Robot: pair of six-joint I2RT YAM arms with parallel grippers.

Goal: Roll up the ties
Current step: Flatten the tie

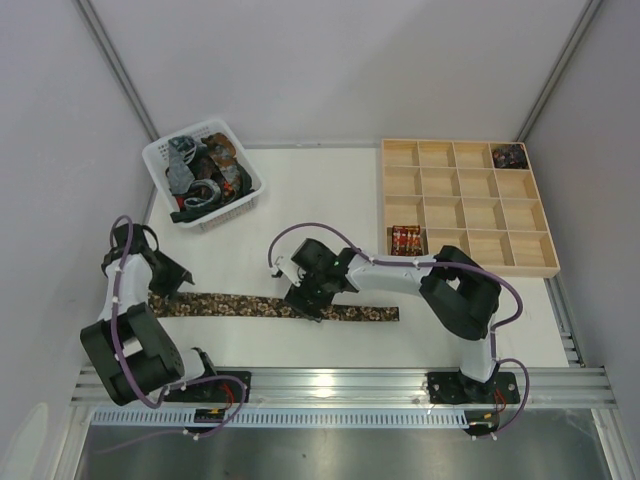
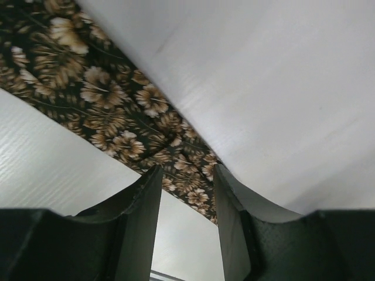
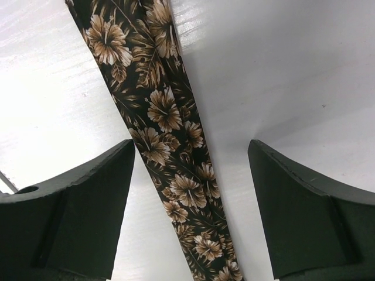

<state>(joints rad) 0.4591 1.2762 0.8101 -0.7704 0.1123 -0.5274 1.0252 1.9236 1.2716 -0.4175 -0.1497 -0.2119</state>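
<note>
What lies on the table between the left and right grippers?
A flat, unrolled stretch of the brown floral tie runs from left gripper to right gripper on the white table; top external view.

White basket [image 1: 228, 212], perhaps plastic, wooden compartment tray [image 1: 470, 215]

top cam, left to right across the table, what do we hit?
basket → right gripper → red roll → dark roll, both rolls in the tray. Skipped: left gripper and flat tie, since they overlap others.
</note>
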